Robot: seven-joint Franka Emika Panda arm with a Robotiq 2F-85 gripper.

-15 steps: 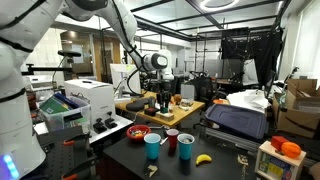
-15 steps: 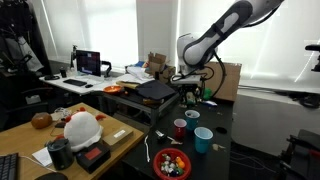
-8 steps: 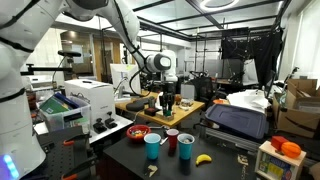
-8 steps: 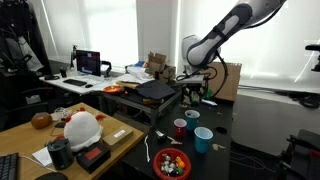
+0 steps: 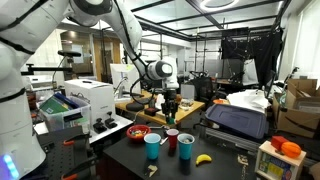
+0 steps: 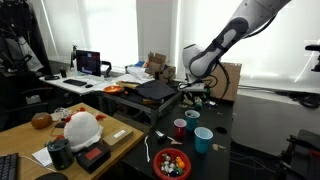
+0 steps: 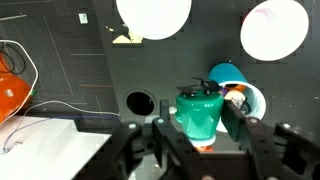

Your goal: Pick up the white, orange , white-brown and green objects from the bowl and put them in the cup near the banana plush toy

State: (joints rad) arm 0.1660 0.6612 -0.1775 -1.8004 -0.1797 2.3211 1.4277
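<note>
Jaws of the Robotiq gripper (image 7: 198, 130) grasp a glossy green pot-shaped plastic object (image 7: 198, 108), low in the middle of the wrist view, above the black table (image 7: 80, 70). In an exterior view the gripper (image 5: 170, 104) hangs mid-frame over three cups: a blue plastic cup (image 5: 153, 146), a red plastic cup (image 5: 172, 138) and another blue cup (image 5: 186, 147) just beside the curved yellow banana plush toy (image 5: 203, 158) at bottom centre. The shallow round red bowl (image 5: 130, 133) sits left of the cups; in an exterior view the bowl (image 6: 156, 163) lies at the bottom edge, with small coloured pieces inside
</note>
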